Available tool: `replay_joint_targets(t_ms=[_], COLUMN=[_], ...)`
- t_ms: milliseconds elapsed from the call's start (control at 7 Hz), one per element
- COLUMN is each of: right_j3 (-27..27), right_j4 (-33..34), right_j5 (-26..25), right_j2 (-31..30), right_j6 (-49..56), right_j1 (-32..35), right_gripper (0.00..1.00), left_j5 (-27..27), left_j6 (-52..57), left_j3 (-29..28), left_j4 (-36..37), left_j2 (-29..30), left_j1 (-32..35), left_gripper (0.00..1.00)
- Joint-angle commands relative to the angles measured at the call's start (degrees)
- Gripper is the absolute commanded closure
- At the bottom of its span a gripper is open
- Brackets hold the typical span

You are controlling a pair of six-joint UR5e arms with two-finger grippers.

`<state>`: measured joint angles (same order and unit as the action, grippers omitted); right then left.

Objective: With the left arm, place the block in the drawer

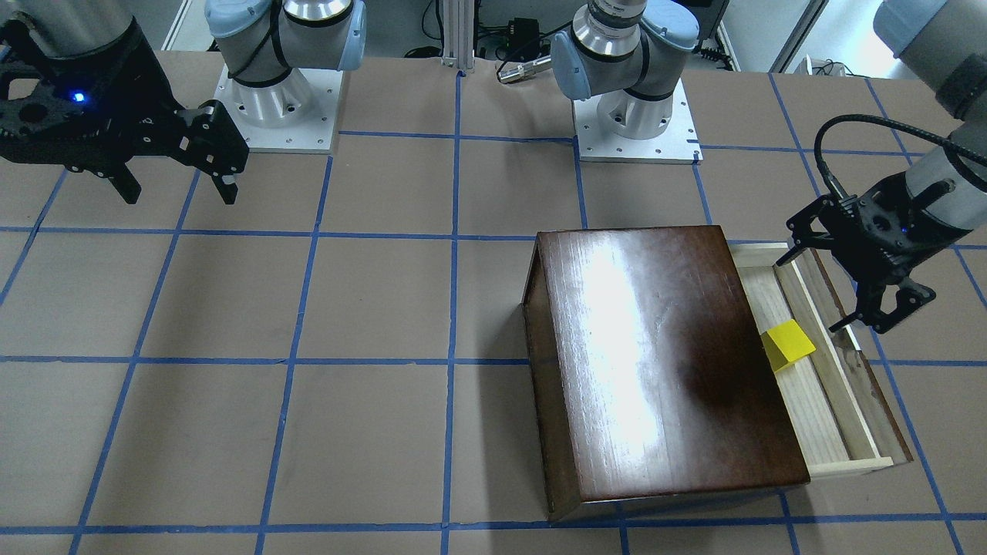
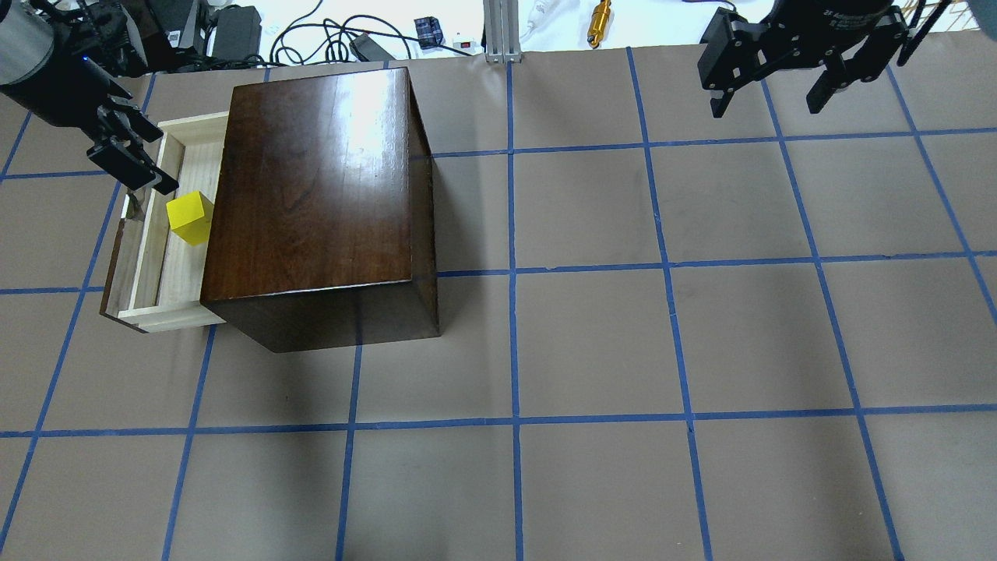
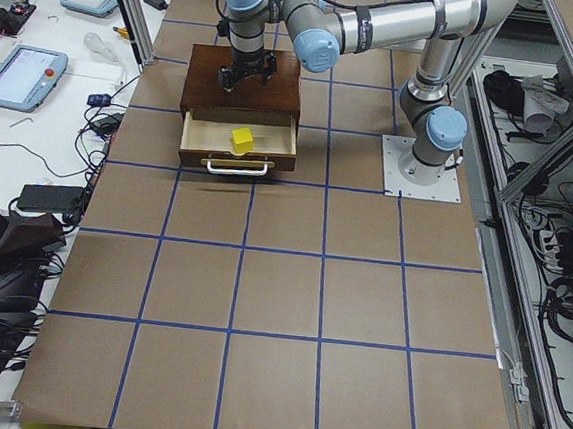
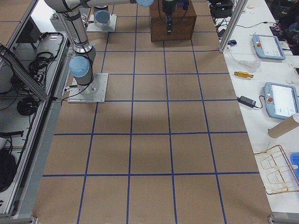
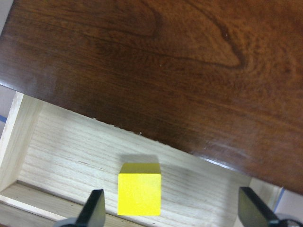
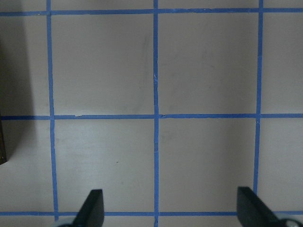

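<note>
can see the drawer [image 1: 817, 420] sticking out of one side of the dark brown box [image 1: 663, 362]. has low pale walls all round and a dark front. only a narrow strip open to the air, with the shiny box top hanging over the rest.

can see the yellow block [image 1: 788, 344] lying on the drawer floor, about halfway along and right by the edge of the box top. free of the fingers.

hanging above the open strip with the left tool [image 5: 173, 210], fingers spread wide and holding nothing. in the wrist view, block down between the two tips, nearer one of them. clear way straight down to it, with the box edge close on one side and the drawer front on the other.

holding the right tool [image 2: 765, 105] up in the air, well apart from the box, spread wide too and gripping nothing.

lots of bare tabletop [image 2: 592, 343] around the box, covered in brown paper with blue tape squares. past the far edge, cables [image 2: 311, 35] and a small gold thing [image 2: 600, 14].
</note>
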<state>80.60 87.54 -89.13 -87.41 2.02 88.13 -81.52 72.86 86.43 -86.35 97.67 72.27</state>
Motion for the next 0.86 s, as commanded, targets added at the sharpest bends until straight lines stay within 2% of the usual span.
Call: replay_joint_targets(t_ms=[0, 286, 714], right_j3=[0.0, 0.0, 0.0], right_j4=[0.0, 0.0, 0.0], right_j5=[0.01, -0.08, 0.0], right_j2=[0.05, -0.04, -0.04], right_j6=[0.0, 0.0, 0.0], right_j1=[0.02, -0.06, 0.02], right_gripper=[0.0, 0.0, 0.0], left_j5=[-2.48, -6.79, -6.72], left_j6=[-14.61, -25.69, -53.44], left_j3=[-0.03, 0.23, -0.12], left_j4=[0.04, -0.13, 0.13], left_j2=[-0.38, -1.68, -4.06], left_j1=[6.01, 10.86, 13.93], left_gripper=[0.0, 0.0, 0.0])
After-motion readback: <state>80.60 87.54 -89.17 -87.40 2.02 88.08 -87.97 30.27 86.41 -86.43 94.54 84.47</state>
